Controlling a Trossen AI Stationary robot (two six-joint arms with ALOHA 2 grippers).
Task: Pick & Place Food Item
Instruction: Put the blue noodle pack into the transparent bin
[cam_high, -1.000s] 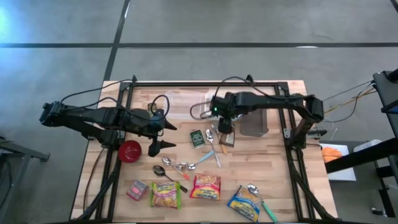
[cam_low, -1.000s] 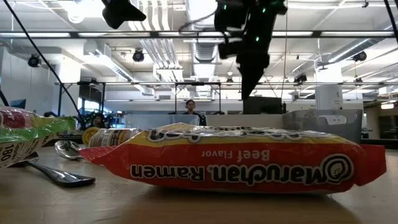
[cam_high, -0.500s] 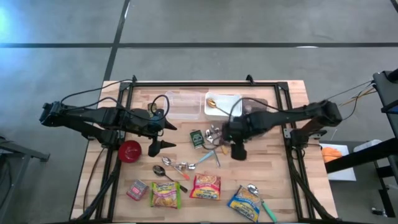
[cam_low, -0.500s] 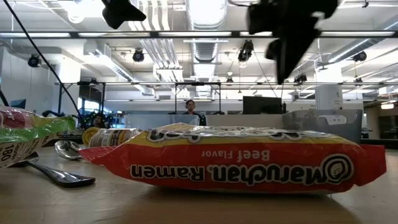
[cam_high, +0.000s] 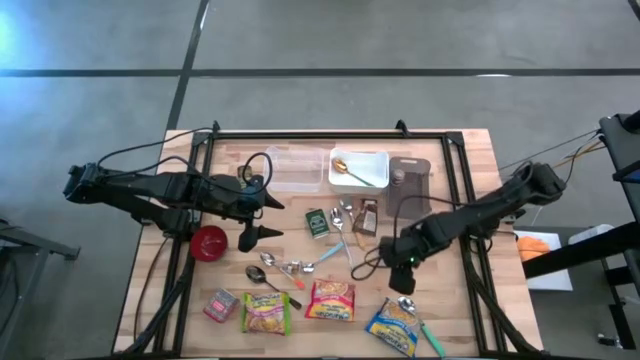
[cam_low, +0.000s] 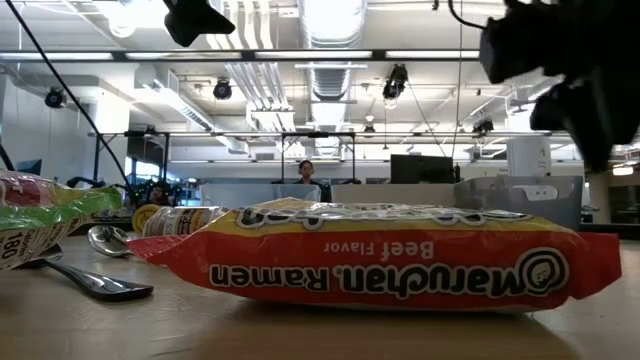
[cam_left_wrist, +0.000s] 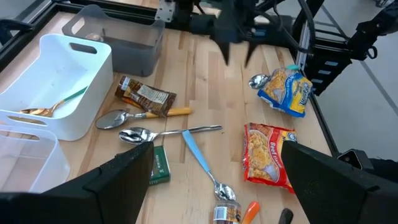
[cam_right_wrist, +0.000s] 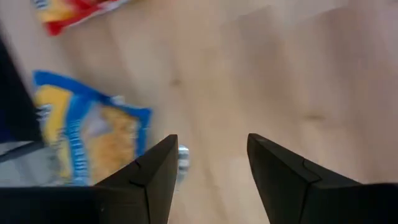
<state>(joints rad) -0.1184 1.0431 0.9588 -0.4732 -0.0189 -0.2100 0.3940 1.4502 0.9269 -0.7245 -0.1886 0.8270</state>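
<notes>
My right hand (cam_high: 404, 262), half open and empty, has swung from the bins at upper centre down to lower right, just above the blue packet (cam_high: 392, 325), my likely next pick, while my left hand (cam_high: 262, 217) waits wide.

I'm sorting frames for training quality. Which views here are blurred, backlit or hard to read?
Right wrist view: motion-smeared; the blue ramen packet and table are soft, though the right hand stands open and empty. Low view: ceiling lights backlight the right arm into a silhouette, while the red ramen packet stays crisp. Left wrist and high views: evenly lit, readable.
</notes>
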